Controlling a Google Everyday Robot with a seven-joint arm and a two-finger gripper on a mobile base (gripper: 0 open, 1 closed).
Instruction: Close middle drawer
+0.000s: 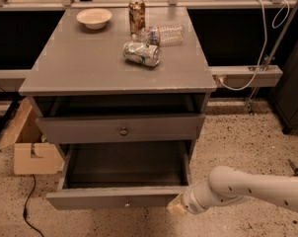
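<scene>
Middle drawer (114, 199) hangs wide open with the gripper (176, 207) (open or shut, can't tell) at its near right corner, so an off-centre push could jam it.

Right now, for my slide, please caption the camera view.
Gripper at the right front corner of the open middle drawer; cans on the cabinet top.

no readable text anywhere; the tool (176, 207) sits at the middle drawer's (109, 199) front corner.
</scene>
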